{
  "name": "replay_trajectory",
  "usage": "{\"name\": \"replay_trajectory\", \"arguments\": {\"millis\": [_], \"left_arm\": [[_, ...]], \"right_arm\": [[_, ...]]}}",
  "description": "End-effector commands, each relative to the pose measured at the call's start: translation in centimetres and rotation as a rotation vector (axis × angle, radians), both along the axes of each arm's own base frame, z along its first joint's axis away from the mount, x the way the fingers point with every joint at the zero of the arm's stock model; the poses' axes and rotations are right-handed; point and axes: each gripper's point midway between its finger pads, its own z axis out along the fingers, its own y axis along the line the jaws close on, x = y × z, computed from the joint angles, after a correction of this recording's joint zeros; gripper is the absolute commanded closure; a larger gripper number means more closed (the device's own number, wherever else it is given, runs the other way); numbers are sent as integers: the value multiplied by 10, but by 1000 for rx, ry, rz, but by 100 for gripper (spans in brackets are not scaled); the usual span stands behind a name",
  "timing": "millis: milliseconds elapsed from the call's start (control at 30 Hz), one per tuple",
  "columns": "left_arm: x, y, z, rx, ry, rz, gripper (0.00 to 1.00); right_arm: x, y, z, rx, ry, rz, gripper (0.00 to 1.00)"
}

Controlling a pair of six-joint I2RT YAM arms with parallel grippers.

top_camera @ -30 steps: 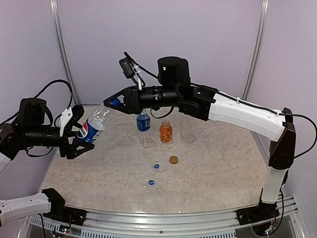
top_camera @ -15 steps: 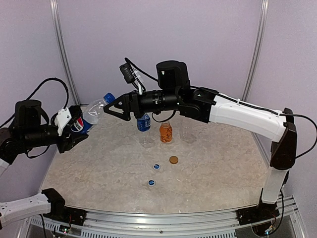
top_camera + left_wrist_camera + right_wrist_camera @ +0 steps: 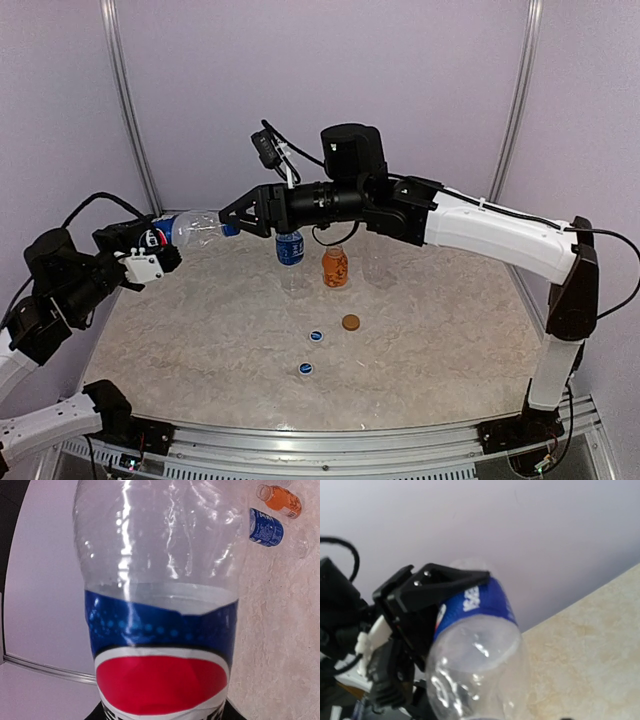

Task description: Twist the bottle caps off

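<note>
- Bottle [image 3: 195, 228] with the blue-and-red label hangs level above the desk's [image 3: 200, 340] far-left corner, clamped in my left gripper [image 3: 160, 242].
- My right gripper [image 3: 235, 213] is at its capped neck; I cannot tell whether it grips.
- A blue-labelled bottle [image 3: 290, 248], an orange bottle [image 3: 335, 266] and a clear bottle [image 3: 378, 262] stand near the far edge.

Clear, glossy plastic of the Pepsi bottle [image 3: 160, 555] catches the light, its thin wall dimpled and creased above a shiny blue, red and white film label [image 3: 160, 680]. The left gripper [image 3: 158, 242] clamping it is matt black plastic with a white plastic insert. The table [image 3: 200, 350] has a smooth, beige stone-pattern top with a low sheen. The right arm [image 3: 500, 235] wears a smooth white plastic shell over matt black joints. A ribbed bare-metal rail [image 3: 330, 438] edges the table; the wall [image 3: 420, 80] is matt lilac.
</note>
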Motion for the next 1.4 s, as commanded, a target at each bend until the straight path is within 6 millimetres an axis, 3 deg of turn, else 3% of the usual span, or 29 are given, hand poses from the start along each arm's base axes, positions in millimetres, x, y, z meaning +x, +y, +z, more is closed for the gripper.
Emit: {"name": "replay_trajectory", "arguments": {"millis": [0, 133, 167, 267, 333, 367, 500, 600, 667, 833, 900, 1100, 1233, 1367], "left_arm": [[0, 5, 30, 26, -133, 31, 61], [1, 4, 23, 27, -110, 29, 62], [1, 3, 22, 30, -108, 26, 62], [-1, 2, 19, 36, -108, 18, 62], [-1, 1, 20, 37, -109, 15, 62], [-1, 1, 21, 34, -109, 13, 62], [-14, -3, 4, 3, 39, -43, 62], [-66, -14, -2, -144, 341, -218, 65], [-105, -24, -7, -217, 546, -340, 65], [-146, -31, -18, -273, 836, -422, 70], [-155, -32, -23, -273, 901, -432, 72], [-166, -36, -28, -294, 1024, -446, 72], [-169, -37, -33, -296, 1056, -445, 72], [-157, -37, -33, -313, 1008, -409, 74]], "right_arm": [[-1, 10, -4, 16, 36, 46, 41], [-2, 11, -8, 12, 42, 55, 43], [-3, 11, -8, 12, 40, 58, 48], [-4, 11, -6, 22, 40, 71, 74], [-6, 12, -6, 23, 41, 78, 97], [-6, 12, -6, 22, 38, 79, 100], [-15, 10, -8, 1, -52, 116, 100], [-55, 15, -19, -90, -307, 219, 100], [-81, 14, -28, -166, -573, 263, 100], [-131, 14, -46, -252, -1082, 317, 100], [-145, 15, -48, -281, -1274, 326, 100], [-157, 20, -52, -428, -1824, 249, 100], [-172, 25, -40, -381, -1894, 237, 100], [-167, 24, -32, -348, -1870, 131, 100]]}}
